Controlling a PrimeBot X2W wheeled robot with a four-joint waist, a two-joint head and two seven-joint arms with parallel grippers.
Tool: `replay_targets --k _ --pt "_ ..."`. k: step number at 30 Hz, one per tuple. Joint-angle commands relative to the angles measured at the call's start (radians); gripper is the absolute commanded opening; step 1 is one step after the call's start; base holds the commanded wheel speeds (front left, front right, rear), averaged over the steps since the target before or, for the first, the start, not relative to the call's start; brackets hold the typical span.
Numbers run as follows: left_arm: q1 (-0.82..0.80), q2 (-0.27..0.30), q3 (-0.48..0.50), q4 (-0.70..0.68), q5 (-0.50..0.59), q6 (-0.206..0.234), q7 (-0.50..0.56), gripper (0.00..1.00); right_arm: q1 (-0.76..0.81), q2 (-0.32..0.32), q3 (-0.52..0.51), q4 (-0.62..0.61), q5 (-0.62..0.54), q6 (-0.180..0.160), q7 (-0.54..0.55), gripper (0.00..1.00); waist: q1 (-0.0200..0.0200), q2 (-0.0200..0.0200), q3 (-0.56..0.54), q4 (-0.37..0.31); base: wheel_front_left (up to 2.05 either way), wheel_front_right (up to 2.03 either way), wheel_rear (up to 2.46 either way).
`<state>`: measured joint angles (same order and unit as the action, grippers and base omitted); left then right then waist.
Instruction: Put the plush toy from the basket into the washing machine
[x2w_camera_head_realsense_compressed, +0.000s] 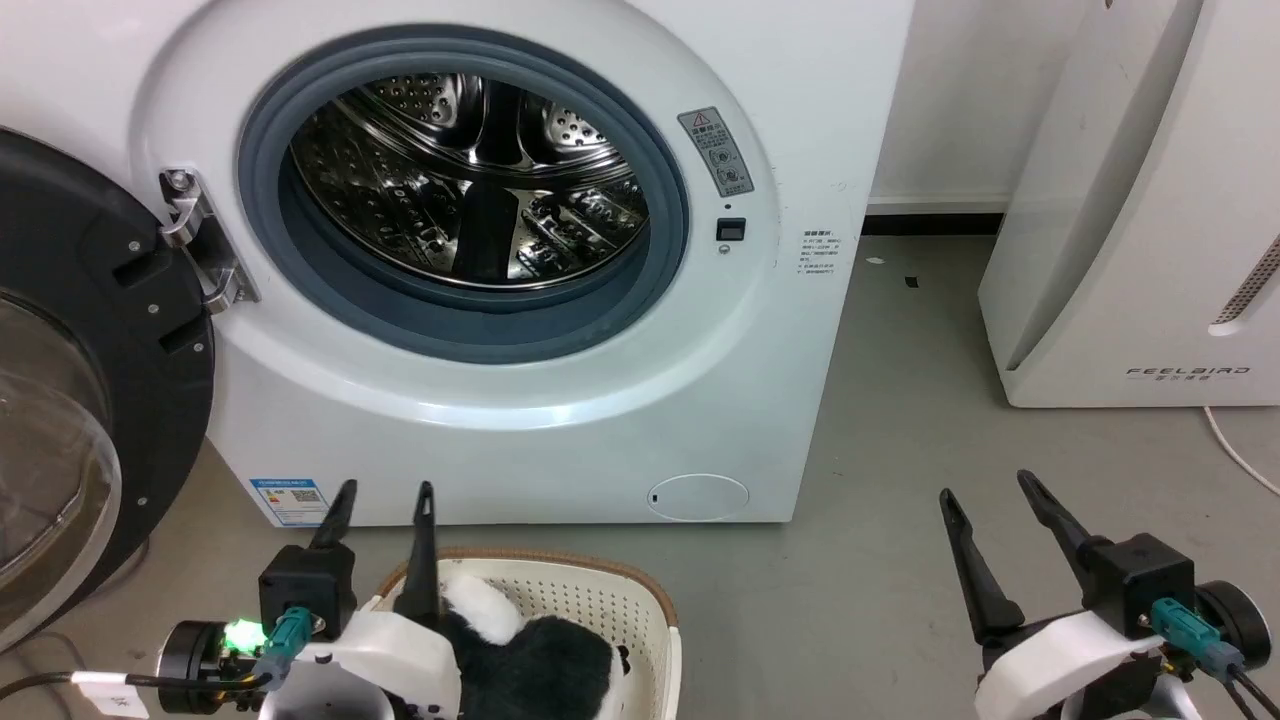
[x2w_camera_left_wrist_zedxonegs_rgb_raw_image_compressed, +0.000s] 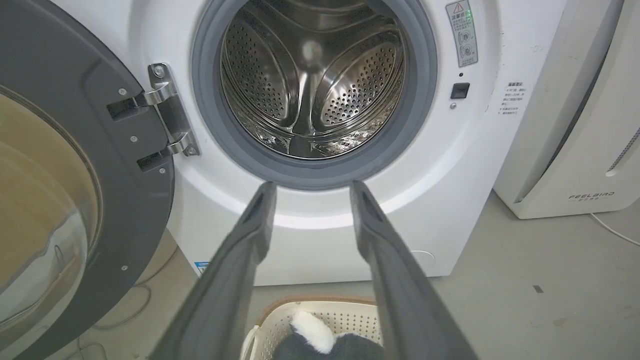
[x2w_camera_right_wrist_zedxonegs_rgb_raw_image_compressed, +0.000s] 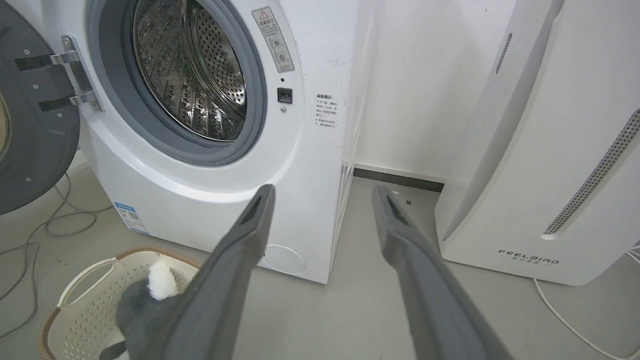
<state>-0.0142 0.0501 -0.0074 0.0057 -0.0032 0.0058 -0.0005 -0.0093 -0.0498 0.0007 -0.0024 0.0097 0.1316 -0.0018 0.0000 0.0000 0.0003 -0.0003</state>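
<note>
The black-and-white plush toy (x2w_camera_head_realsense_compressed: 535, 650) lies in the cream perforated basket (x2w_camera_head_realsense_compressed: 610, 600) on the floor in front of the washing machine (x2w_camera_head_realsense_compressed: 520, 420). In the wrist views the plush toy (x2w_camera_left_wrist_zedxonegs_rgb_raw_image_compressed: 325, 340) (x2w_camera_right_wrist_zedxonegs_rgb_raw_image_compressed: 145, 305) rests inside the basket (x2w_camera_left_wrist_zedxonegs_rgb_raw_image_compressed: 345, 315) (x2w_camera_right_wrist_zedxonegs_rgb_raw_image_compressed: 85, 300). The washer's black-framed glass door (x2w_camera_head_realsense_compressed: 70, 400) hangs open to the left, and the steel drum (x2w_camera_head_realsense_compressed: 470, 180) looks empty. My left gripper (x2w_camera_head_realsense_compressed: 385, 495) is open above the basket's left end, holding nothing. My right gripper (x2w_camera_head_realsense_compressed: 985, 490) is open over bare floor at the right.
A white FEELBIRD appliance (x2w_camera_head_realsense_compressed: 1150, 220) stands to the right of the washer, with a white cable (x2w_camera_head_realsense_compressed: 1240, 450) on the floor beside it. Grey cables (x2w_camera_right_wrist_zedxonegs_rgb_raw_image_compressed: 40, 225) lie on the floor under the open door. Grey floor lies between the washer and the appliance.
</note>
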Motion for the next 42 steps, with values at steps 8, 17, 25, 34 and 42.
replay_targets --k 8,17,25,34,42 --pt "0.003 0.0 -0.01 0.016 -0.015 0.007 -0.023 1.0 0.005 0.0 -0.013 -0.002 0.016 0.0 -0.023 1.0 0.0 0.0 0.006 -0.003 0.0 0.0 0.0" --pt "-0.006 0.0 -0.023 0.052 -0.029 0.009 -0.042 1.0 0.001 0.0 -0.024 -0.004 0.02 0.0 -0.041 1.0 0.0 0.0 0.026 -0.009 0.0 0.0 0.0" --pt "-0.026 0.001 -0.034 0.107 -0.038 0.006 -0.058 1.0 -0.006 0.0 -0.033 -0.01 0.03 0.0 -0.058 1.0 0.0 0.0 0.056 -0.018 0.0 0.0 0.0" --pt "-0.068 0.008 -0.049 0.193 -0.049 -0.002 -0.076 1.0 -0.02 0.0 -0.038 -0.02 0.049 0.0 -0.077 1.0 0.0 0.0 0.106 -0.033 0.0 0.0 0.0" --pt "-0.122 0.016 -0.062 0.29 -0.065 -0.013 -0.085 1.0 -0.037 0.0 -0.044 -0.025 0.066 0.0 -0.093 1.0 0.0 0.0 0.164 -0.053 0.0 0.0 0.0"
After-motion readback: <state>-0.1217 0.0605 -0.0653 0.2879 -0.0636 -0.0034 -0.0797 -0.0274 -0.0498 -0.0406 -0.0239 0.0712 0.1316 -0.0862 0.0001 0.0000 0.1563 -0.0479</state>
